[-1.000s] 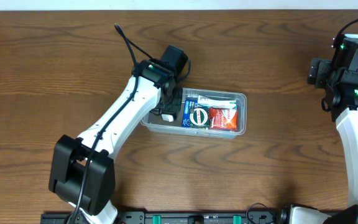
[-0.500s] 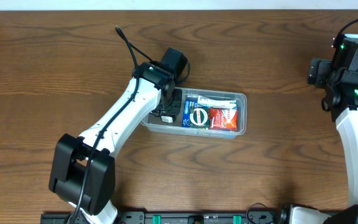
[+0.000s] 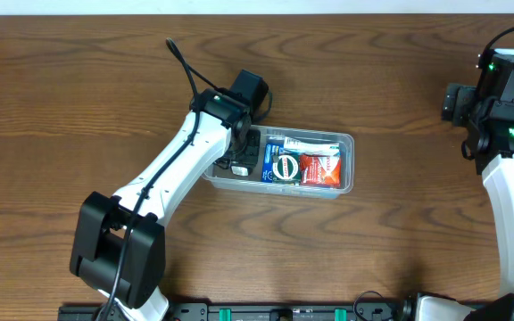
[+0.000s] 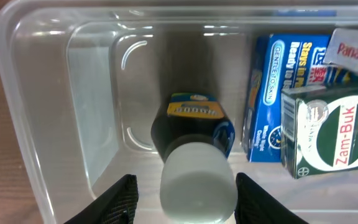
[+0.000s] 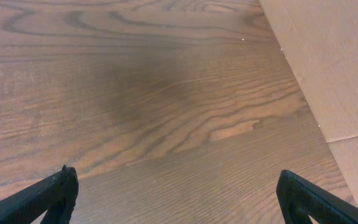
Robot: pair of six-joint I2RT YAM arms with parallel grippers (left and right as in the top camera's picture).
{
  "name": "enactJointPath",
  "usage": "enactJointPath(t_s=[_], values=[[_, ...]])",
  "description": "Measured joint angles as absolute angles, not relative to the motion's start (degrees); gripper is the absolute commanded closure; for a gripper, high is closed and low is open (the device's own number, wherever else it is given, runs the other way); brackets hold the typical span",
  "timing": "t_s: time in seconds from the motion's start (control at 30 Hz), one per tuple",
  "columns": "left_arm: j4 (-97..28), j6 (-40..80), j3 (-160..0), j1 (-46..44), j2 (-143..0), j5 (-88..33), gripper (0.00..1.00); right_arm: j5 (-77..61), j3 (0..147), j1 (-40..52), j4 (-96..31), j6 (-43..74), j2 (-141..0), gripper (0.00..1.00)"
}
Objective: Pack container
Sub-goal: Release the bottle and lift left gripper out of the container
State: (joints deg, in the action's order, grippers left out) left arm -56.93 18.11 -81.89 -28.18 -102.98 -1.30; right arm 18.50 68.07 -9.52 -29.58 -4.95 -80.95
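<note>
The clear plastic container lies mid-table; its left wall shows in the left wrist view. Inside it are a blue packet, a green Zam-Buk box, a red packet and a white Panadol pack. My left gripper is over the container's left end, open. A dark bottle with a white cap stands on the container floor between its fingers, with a gap at the left finger. My right gripper is open and empty over bare table at the far right.
The wooden table surrounds the container. A cardboard surface stands at the right in the right wrist view. A black cable trails from the left arm at the back.
The left gripper shifted very slightly at the container's left end and is still moving as it opens. The right arm has not moved.
</note>
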Motion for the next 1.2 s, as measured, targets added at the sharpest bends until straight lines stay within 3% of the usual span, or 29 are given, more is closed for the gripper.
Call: enactJointPath(t_s=[0.07,0.13,0.53,0.8,1.03,1.2], values=[[-57.12,17.93,-81.89,-28.18,-102.48,-1.32,0.35,18.5,68.07,-9.52,-29.61,-4.95,-80.95,0.01],[-57.3,17.56,-81.89,-28.18,-101.06,-1.34,0.03,18.5,68.07,-9.52,-29.58,-4.95,-80.95,0.01],[-63.88,17.54,-82.43,-28.18,-81.58,-1.26,0.02,18.5,68.07,-9.52,-29.58,-4.95,-80.95,0.01],[-78.35,17.52,-82.94,-28.18,-68.79,-1.1,0.02,18.52,68.07,-9.52,-29.61,-4.95,-80.95,0.01],[-85.82,16.1,-82.96,-28.18,-63.11,-1.08,0.02,18.5,68.07,-9.52,-29.58,-4.95,-80.95,0.01],[-84.16,15.79,-82.96,-28.18,-60.38,-0.91,0.02,18.5,68.07,-9.52,-29.61,-4.95,-80.95,0.01]])
